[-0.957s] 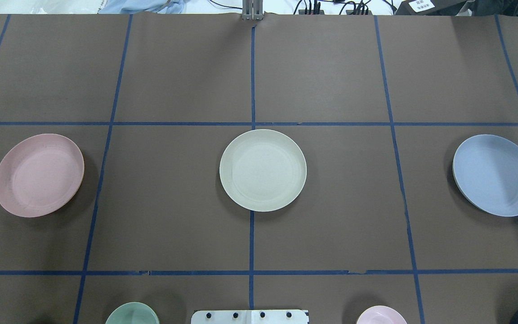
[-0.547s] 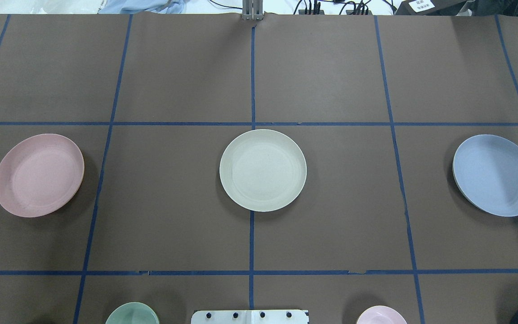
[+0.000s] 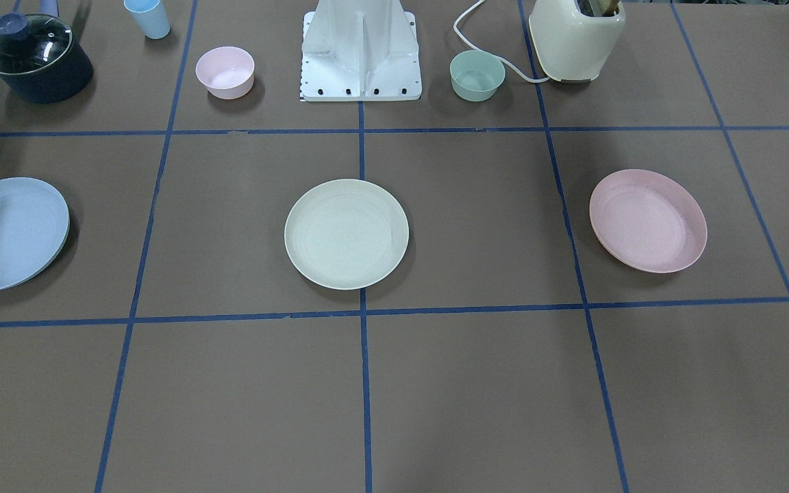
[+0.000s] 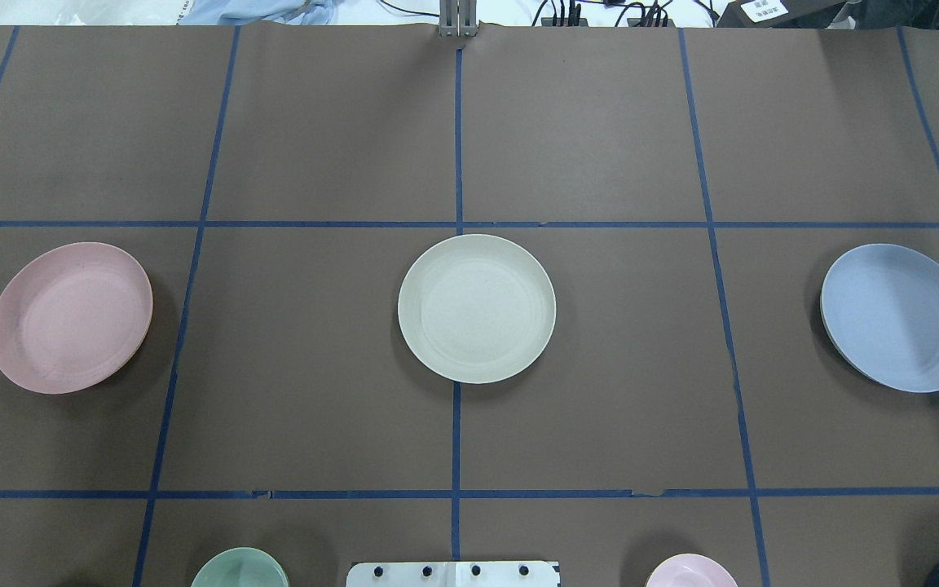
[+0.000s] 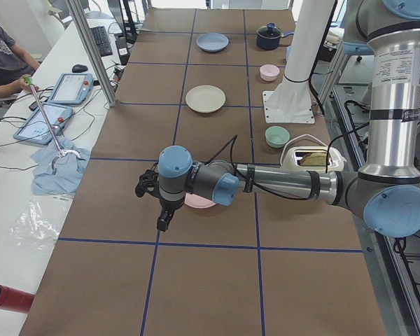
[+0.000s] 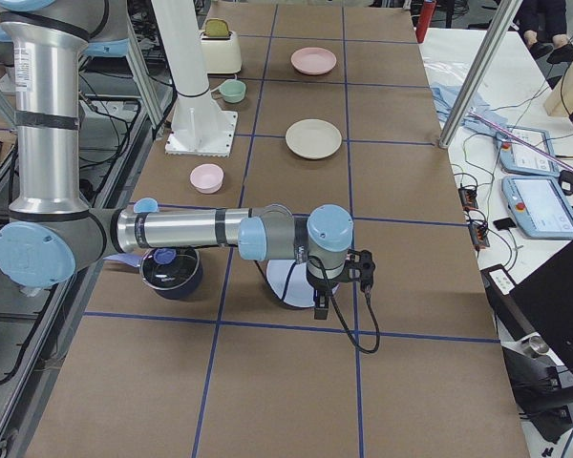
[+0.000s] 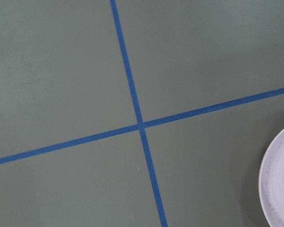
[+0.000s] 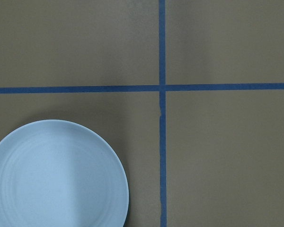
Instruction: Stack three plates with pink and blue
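Pink plate (image 4: 70, 318) at the left, cream-white plate (image 4: 476, 308) centre, blue plate (image 4: 899, 317) at the right, all well apart, an arm hanging by each end plate, likely to bring both inward, though whether the left gripper (image 5: 163, 221) or right gripper (image 6: 320, 308) is spread, I can't tell.

Overhead, front and both end views share the cream plate (image 4: 476, 308); our wrist cameras look straight down, close, from left pincer (image 5: 164, 222) and right pincer (image 6: 320, 307).

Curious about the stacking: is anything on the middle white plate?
No, the cream-white plate lies bare; the pink plate and blue plate sit apart. What it covers is hidden.
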Controlling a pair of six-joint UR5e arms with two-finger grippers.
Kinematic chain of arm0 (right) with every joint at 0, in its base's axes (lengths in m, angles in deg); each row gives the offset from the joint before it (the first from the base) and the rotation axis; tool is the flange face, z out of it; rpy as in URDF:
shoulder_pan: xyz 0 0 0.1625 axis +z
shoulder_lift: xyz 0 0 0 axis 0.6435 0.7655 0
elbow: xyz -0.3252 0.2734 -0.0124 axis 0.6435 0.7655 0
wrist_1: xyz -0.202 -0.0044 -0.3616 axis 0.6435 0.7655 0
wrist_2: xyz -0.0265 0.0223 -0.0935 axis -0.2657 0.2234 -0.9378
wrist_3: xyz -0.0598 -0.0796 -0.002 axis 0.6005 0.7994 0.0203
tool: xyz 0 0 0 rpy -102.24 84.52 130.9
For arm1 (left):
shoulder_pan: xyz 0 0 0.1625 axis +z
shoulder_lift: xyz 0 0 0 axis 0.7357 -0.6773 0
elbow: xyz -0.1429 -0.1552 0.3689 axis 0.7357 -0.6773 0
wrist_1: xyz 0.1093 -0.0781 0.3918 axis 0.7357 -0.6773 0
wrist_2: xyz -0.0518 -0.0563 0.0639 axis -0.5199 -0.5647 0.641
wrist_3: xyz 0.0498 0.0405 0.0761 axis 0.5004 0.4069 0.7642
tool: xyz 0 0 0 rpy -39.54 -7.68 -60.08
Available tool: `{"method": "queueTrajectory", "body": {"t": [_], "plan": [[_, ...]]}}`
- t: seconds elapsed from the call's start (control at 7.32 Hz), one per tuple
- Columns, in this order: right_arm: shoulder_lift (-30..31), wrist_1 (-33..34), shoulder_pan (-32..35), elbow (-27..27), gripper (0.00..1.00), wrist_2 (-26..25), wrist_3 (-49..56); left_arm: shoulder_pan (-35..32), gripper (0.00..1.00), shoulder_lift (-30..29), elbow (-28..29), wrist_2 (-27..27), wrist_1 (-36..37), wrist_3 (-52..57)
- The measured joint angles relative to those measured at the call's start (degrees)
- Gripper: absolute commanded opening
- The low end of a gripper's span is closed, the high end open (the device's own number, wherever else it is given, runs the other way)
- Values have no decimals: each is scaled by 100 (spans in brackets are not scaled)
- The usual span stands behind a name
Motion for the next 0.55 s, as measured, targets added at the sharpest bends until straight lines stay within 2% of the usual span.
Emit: {"method": "queueTrajectory", "body": {"t": [0.27,0.55], "plan": [[-43,-6,-19,-117,100,-16,9,503,100,45,209,-114,-846,-1588],[-94,-7,-34,-159,100,-11,6,1104,99,290,543,-138,-2198,-2973]]}}
